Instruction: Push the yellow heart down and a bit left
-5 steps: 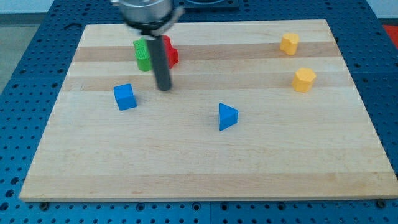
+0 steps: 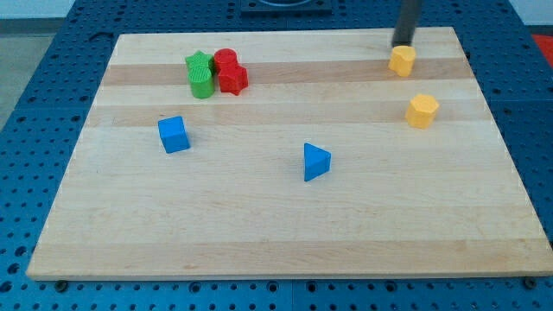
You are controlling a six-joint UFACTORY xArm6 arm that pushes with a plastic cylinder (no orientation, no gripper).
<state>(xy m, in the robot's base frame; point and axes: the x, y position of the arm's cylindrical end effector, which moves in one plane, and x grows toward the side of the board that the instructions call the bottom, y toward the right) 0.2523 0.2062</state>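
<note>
The yellow heart (image 2: 401,60) lies near the top right of the wooden board (image 2: 259,225). My tip (image 2: 403,45) is at the view's top right, just above the heart's upper edge, touching it or nearly so. The rod rises out of the view's top edge. A second yellow block (image 2: 422,111), roughly hexagonal, lies below and slightly right of the heart.
A green star (image 2: 200,73) sits at the upper left against two red blocks (image 2: 231,72). A blue cube (image 2: 174,134) lies at the left. A blue triangle (image 2: 316,161) lies near the middle. The board's right edge is close to the yellow blocks.
My tip has moved from beside the green and red blocks at the upper left across to the top right, above the yellow heart. No block has moved.
</note>
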